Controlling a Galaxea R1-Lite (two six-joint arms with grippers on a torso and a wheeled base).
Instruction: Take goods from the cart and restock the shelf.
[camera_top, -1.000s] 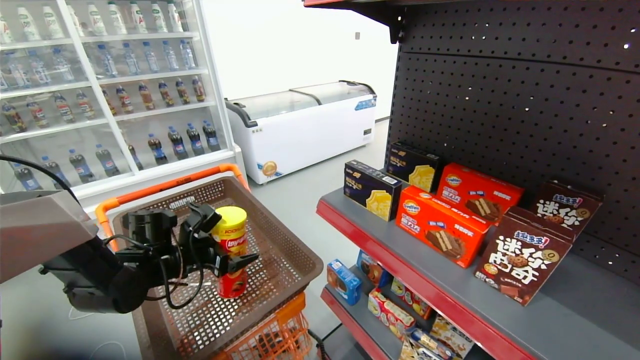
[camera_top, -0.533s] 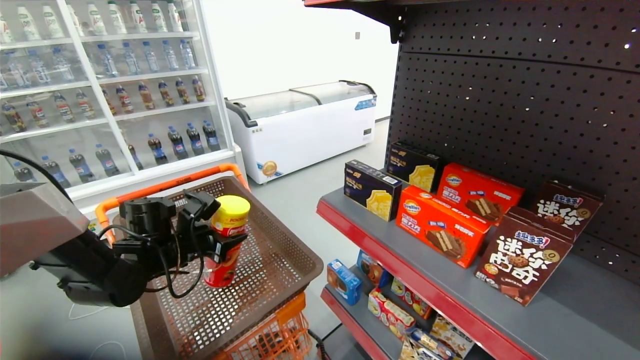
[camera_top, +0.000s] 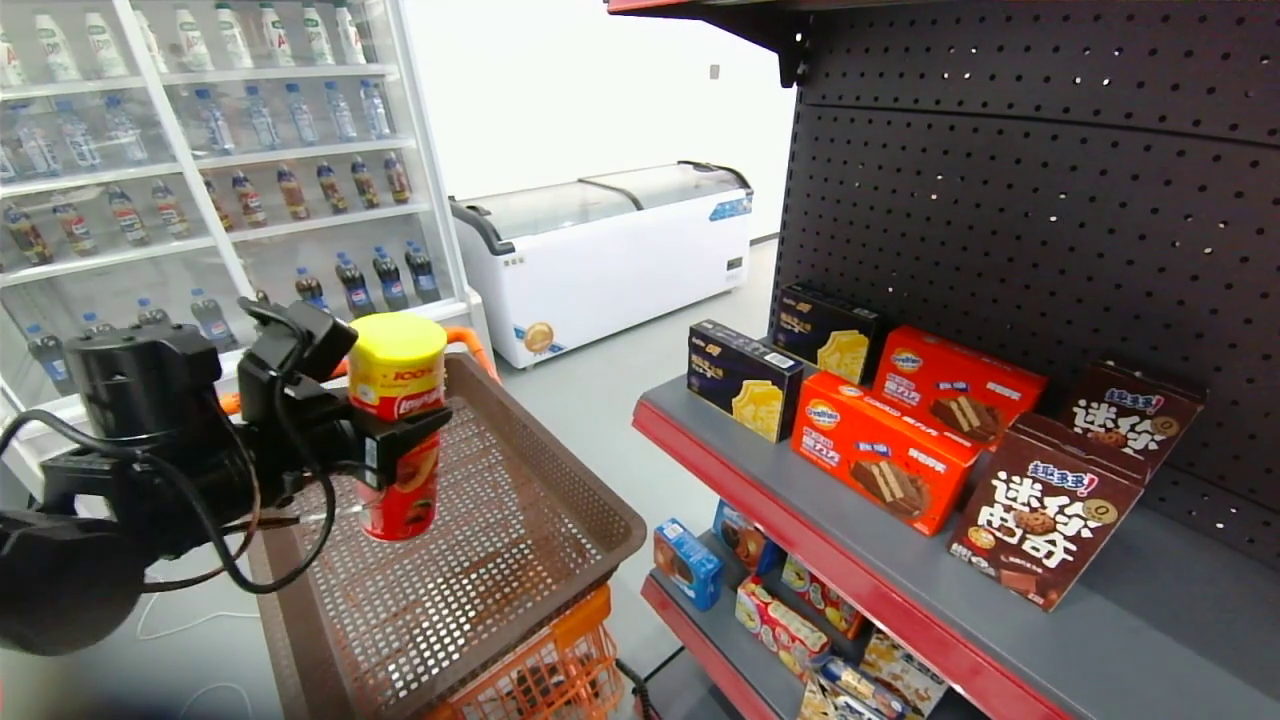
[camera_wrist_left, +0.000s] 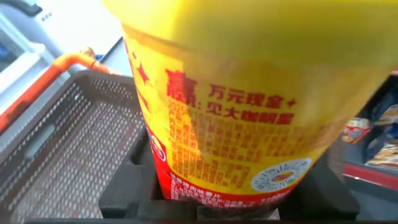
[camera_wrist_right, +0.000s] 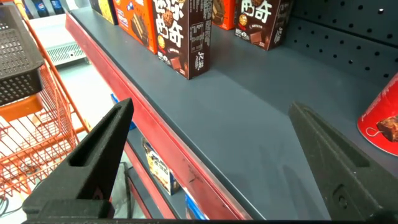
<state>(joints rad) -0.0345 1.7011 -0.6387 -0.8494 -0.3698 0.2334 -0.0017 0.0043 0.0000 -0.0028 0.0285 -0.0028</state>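
The left gripper (camera_top: 395, 447) has its fingers pinching a yellow-topped red cylindrical snack can (camera_top: 403, 375), held upright in the air above the brown perforated plastic cart basket (camera_top: 560, 500) and clear of its floor. The pickup looks done; the carry across to the grey metal shelf with a red front edge (camera_top: 1150, 620) and the placing are both left. That shelf holds orange, black and brown cardboard snack boxes (camera_top: 880, 450), with bare grey surface in front of them. The right gripper (camera_wrist_right: 211, 107) hangs over that bare stretch, fingers spread wide and holding nothing. The basket looks otherwise bare, so this may be the last item.
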